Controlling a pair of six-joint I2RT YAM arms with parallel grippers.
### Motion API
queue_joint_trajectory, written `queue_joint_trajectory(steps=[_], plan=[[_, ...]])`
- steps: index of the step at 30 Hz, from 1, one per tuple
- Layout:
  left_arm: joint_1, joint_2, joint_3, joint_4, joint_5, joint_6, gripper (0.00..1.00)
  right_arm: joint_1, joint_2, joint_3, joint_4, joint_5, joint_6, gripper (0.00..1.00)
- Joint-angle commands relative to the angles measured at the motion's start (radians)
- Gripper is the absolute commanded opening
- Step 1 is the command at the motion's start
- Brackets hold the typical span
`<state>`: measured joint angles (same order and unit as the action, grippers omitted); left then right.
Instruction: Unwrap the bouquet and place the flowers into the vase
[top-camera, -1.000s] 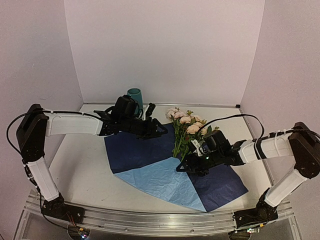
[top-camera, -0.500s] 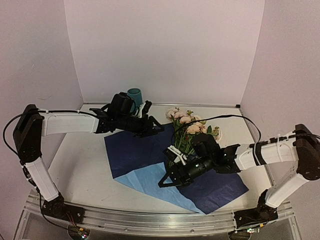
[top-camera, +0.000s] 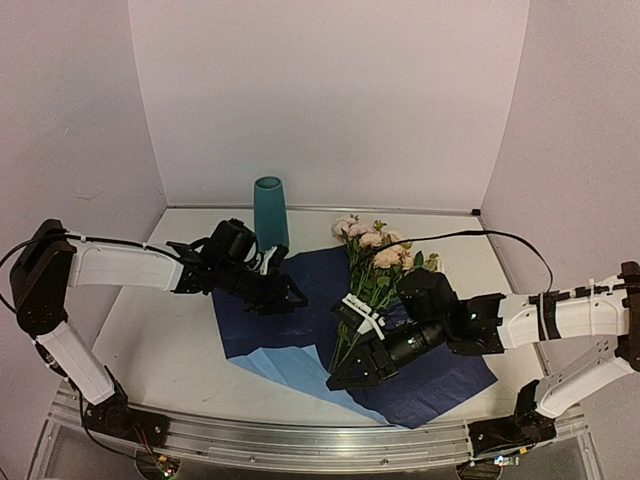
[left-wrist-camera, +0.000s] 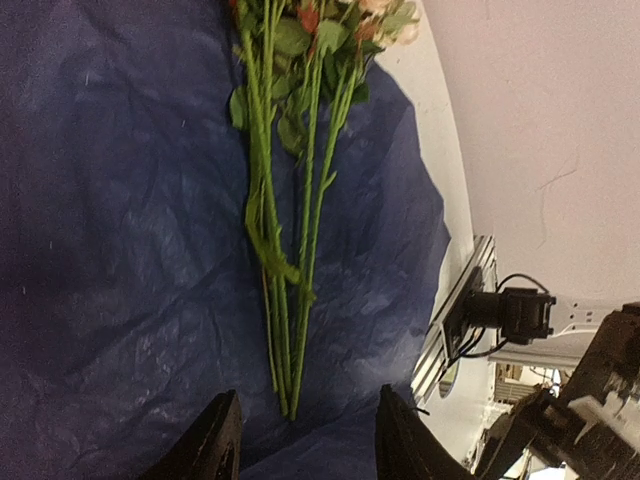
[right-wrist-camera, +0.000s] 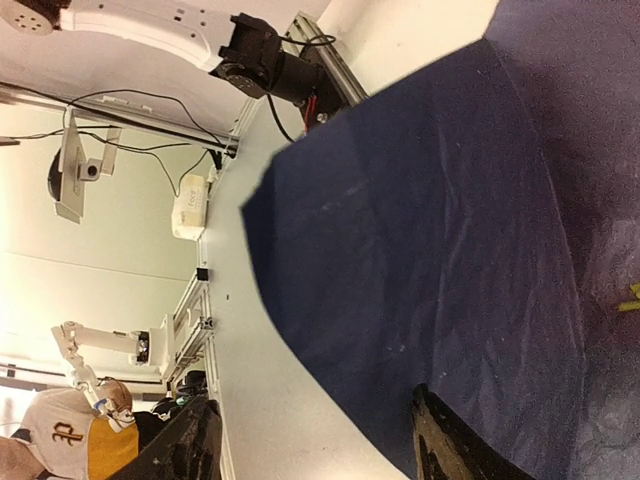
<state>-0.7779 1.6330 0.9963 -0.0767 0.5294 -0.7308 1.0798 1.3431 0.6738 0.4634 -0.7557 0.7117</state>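
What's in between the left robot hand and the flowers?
Only the spread-out blue paper. The top view shows it lying bare between the left gripper and the stems of the flowers.

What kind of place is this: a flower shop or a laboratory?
Probably a robotics laboratory: plain white panels enclose the table, the arms stand on an aluminium rail, and cabled equipment fills the room beyond.

My right gripper (right-wrist-camera: 312, 405) hung with its two black fingers (right-wrist-camera: 190, 445) spread wide and nothing between them. Under me the dark-blue paper sheet (right-wrist-camera: 450, 230) lay spread on the white table (right-wrist-camera: 250, 370), its curved edge crossing between my fingers. At the table's border ran a metal rail (right-wrist-camera: 335, 75).
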Motion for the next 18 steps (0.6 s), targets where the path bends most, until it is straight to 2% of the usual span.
queue_joint_trajectory(steps=[1,8,15,18], plan=[[-0.068,-0.093,-0.093,0.002,0.001,-0.052,0.47,0.016,-0.002,-0.023,-0.036,0.026,-0.021,0.65],[-0.177,-0.147,-0.163,-0.019,-0.019,-0.098,0.47,0.027,0.005,-0.02,-0.037,0.09,-0.02,0.63],[-0.208,-0.192,-0.229,-0.035,-0.032,-0.132,0.46,0.026,-0.03,-0.002,-0.077,0.151,-0.052,0.65],[-0.21,-0.222,-0.248,-0.06,-0.033,-0.132,0.46,0.026,-0.057,0.012,-0.103,0.169,-0.073,0.69]])
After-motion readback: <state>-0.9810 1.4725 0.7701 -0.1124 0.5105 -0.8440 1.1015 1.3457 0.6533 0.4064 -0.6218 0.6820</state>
